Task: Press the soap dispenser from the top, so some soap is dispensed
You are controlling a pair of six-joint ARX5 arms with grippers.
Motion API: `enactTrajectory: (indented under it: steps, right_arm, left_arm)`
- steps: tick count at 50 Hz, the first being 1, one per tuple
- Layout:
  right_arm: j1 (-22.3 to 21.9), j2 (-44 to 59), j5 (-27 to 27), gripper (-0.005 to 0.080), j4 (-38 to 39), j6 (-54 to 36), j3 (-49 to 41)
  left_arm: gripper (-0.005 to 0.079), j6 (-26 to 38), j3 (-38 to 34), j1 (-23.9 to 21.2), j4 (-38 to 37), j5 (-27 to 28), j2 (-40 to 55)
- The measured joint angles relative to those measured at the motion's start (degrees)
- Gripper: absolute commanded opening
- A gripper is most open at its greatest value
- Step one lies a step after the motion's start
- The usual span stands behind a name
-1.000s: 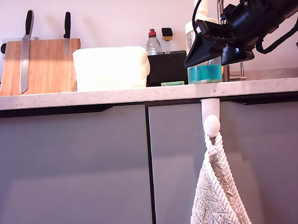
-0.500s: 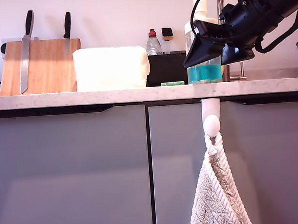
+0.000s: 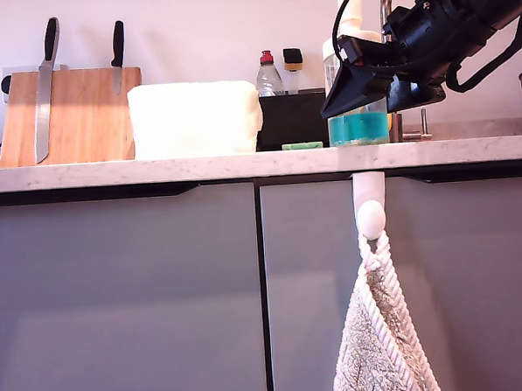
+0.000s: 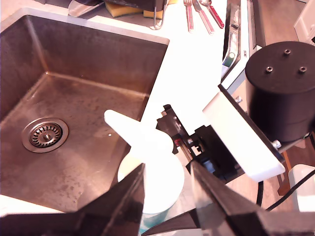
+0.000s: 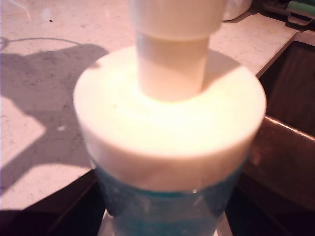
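Two claws crowd the soap dispenser (image 3: 353, 85), upright on the counter (image 3: 155, 169) beside the sink (image 4: 74, 73). My first claw (image 4: 167, 194), jaws apart, hovers above its plunger; my second claw's jaws flank the bottle, grip unclear.

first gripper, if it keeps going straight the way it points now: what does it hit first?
Most likely the soap dispenser: in the first wrist view its white pump head sits directly ahead of my first gripper, between the open fingers. The sink lies behind it. Depth is unclear, so I can't confirm contact.
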Motion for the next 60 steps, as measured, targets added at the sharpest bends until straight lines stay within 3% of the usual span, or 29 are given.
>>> enactTrajectory:
  steps: [26,38,55,60]
  right_arm:
    - [0.0,0.0,0.0,0.0533,0.1,0.0,0.1]
    - [0.0,0.0,0.2,0.0723,1.2,0.4,0.1]
    - [0.1,0.0,-0.3,0.073,1.5,0.4,0.1]
    - [0.1,0.0,-0.3,0.0776,0.6,0.6,0.1]
  left_arm:
    - [0.0258,0.0,0.0,0.0,0.0,0.0,0.0]
    - [0.0258,0.0,0.0,0.0,0.0,0.0,0.0]
    - [0.0258,0.0,0.0,0.0,0.0,0.0,0.0]
    - [0.0258,0.0,0.0,0.0,0.0,0.0,0.0]
